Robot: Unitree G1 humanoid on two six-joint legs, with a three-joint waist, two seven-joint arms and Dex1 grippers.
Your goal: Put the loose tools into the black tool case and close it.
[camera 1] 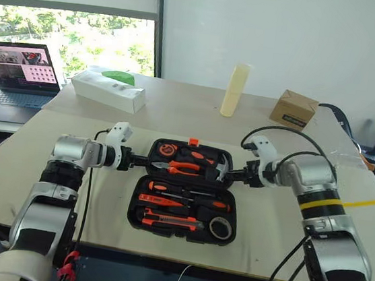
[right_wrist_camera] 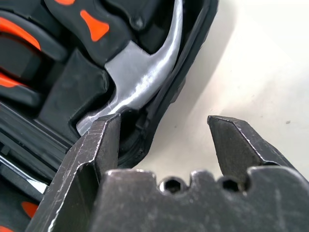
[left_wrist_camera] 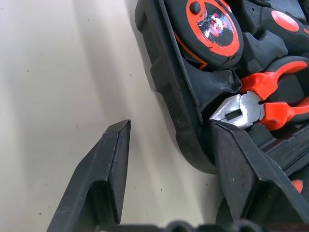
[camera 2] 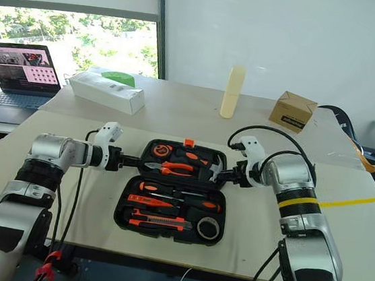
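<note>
White walls and a bright window stand behind a long beige table (camera 1: 177,112), where a laptop (camera 1: 22,71), a white oblong box (camera 1: 107,91), a pale upright cylinder (camera 1: 235,90) and a small cardboard box (camera 1: 293,109) are placed along the far side. Near the front edge of the table lies the black tool case (camera 1: 186,190), opened flat with its orange latch (camera 1: 193,142) on the far rim. The far half holds the pliers (camera 1: 183,168) and the hammer (left_wrist_camera: 145,77); the near half holds two screwdrivers (camera 1: 185,194), the utility knife (camera 1: 168,218) and the tape roll (camera 1: 219,227), all sitting in their recesses. The left gripper (camera 1: 136,160) is at the left edge of the far half, its fingers (left_wrist_camera: 104,174) spread, one on the table side and one over the case rim near the pliers' nose. The right gripper (camera 1: 232,175) is at the right edge of the same half, its fingers (right_wrist_camera: 94,154) also spread across the rim beside the hammer head. Neither gripper pinches anything.
</note>
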